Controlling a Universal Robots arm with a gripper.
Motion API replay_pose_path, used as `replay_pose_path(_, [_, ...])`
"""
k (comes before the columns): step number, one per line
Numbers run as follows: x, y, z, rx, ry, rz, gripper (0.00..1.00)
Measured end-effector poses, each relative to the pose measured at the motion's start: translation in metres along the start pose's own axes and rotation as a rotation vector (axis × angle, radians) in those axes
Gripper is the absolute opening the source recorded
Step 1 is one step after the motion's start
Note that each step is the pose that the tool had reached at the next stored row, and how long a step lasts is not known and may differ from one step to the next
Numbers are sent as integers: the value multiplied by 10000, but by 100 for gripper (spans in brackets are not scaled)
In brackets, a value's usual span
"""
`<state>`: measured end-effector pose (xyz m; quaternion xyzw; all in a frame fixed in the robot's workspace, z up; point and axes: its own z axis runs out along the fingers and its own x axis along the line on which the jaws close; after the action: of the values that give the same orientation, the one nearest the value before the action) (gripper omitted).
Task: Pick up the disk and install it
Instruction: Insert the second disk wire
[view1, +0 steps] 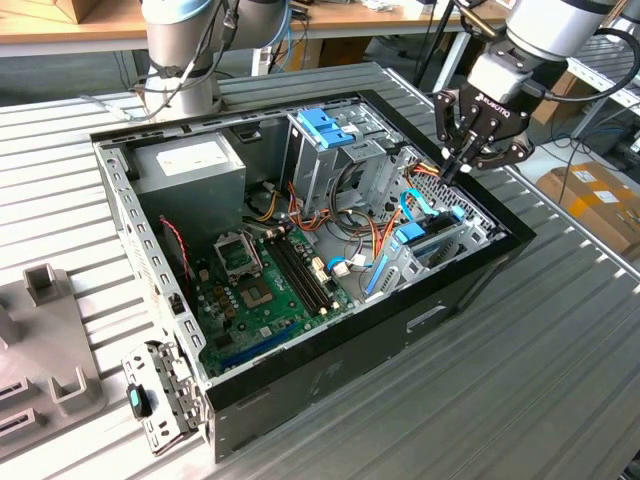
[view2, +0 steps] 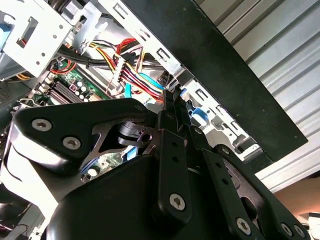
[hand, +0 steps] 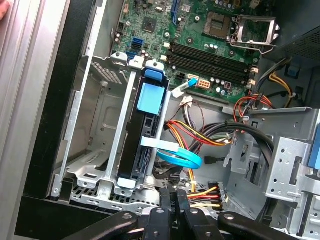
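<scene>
Exterior view: gripper (view1: 458, 165) is hanging over the far right corner of the open computer case (view1: 470, 275), fingers nearly closed, most likely on something thin. Both wrist views are showing the same thing, the black fingertips (hand: 175, 200) almost meeting, most likely with something thin clamped. It is sitting above the case rim rather than down inside, probably because the drive cage below is crowded with cables.

Just under the fingertips, in the first wrist view, the disk (hand: 145, 135) is standing on edge inside the grey metal drive cage (hand: 95, 150), its light-blue rail tab (hand: 151, 97) facing outward. A flat blue data cable (hand: 177, 155) is looping away from its lower end, and a red, yellow and black power bundle (hand: 200, 135) is running alongside. Judging from this, the disk is already seated in its bay.

Further out in the exterior view: the green motherboard (view1: 265, 285) is lying on the case floor, the power supply (view1: 190, 165) is occupying the rear corner, and a second cage with blue latches (view1: 325, 130) is standing upright mid-case. The case is resting on a ribbed metal table (view1: 520, 380).
</scene>
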<state>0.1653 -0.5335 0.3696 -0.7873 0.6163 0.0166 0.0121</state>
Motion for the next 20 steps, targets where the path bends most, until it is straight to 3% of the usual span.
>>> replay_pose_path(9, [203,107,-5,1,0,1,16])
replay_pose_path(14, [240,164,10,5,0,79,16])
replay_pose_path(17, [240,166,28,27,-1,624,16])
replay_pose_path(20, [241,166,59,71,-3,1695,16])
